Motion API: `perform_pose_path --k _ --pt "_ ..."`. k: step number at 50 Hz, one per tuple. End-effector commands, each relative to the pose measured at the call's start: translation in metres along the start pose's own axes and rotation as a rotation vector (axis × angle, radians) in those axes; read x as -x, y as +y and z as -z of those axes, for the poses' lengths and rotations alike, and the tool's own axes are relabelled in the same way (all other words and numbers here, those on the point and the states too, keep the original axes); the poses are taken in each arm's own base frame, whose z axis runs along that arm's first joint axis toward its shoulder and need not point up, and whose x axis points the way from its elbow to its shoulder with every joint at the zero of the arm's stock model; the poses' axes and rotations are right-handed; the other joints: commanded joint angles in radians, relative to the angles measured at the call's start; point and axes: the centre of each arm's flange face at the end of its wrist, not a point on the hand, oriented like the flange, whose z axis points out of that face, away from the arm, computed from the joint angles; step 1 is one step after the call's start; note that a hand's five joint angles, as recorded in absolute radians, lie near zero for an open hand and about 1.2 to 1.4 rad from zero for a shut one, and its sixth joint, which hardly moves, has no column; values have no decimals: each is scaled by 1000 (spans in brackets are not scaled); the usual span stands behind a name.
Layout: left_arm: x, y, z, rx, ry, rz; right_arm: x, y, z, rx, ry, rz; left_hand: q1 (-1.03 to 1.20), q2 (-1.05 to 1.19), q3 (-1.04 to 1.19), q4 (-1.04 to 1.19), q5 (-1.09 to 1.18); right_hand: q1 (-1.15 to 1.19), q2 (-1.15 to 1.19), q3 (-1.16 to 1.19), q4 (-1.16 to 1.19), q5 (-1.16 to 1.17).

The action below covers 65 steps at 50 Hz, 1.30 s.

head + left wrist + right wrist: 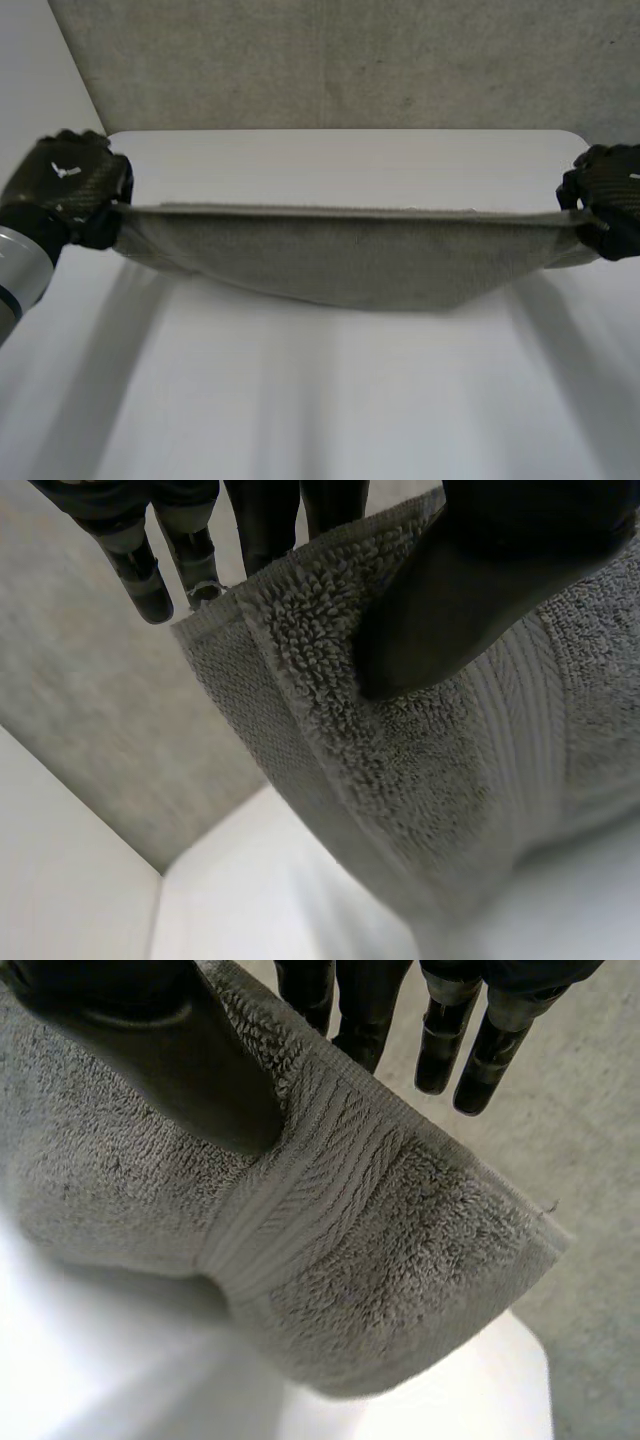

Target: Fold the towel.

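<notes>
A grey terry towel (340, 255) hangs stretched between my two hands above the white table (330, 400), its middle sagging down. My left hand (68, 185) is shut on the towel's left end. In the left wrist view its thumb (470, 600) presses the towel (400, 770) against the fingers (270, 520) behind the cloth. My right hand (612, 195) is shut on the towel's right end. In the right wrist view its thumb (190, 1060) pins the towel (360, 1250) near the woven band, with fingers (350, 1010) behind the edge.
A grey speckled wall panel (340, 60) rises behind the table's far edge. Bare white tabletop lies below and in front of the hanging towel.
</notes>
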Motion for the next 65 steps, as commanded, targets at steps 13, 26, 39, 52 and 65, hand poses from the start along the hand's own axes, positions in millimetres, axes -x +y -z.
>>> perform_pose_path --k 13,26,39,52,65 --pt "-4 8 -8 45 25 4 -13 -15 -8 -46 24 46 136 58 -51 -59 71 98 83 -42 -76 69" --pt "0 -14 17 13 62 10 -1 -23 16 -2 -10 26 136 58 -51 -59 71 98 83 -42 -76 69" --pt "19 -17 7 -10 34 10 -2 -18 7 8 -33 66 136 58 -51 -59 71 98 83 -42 -76 69" --pt "-14 67 -51 271 186 88 37 48 -49 211 -246 71 136 58 -51 -59 71 98 83 -42 -76 69" --pt "-28 101 -115 314 175 80 33 65 -115 75 -157 68 136 58 -51 -59 71 98 83 -42 -76 69"
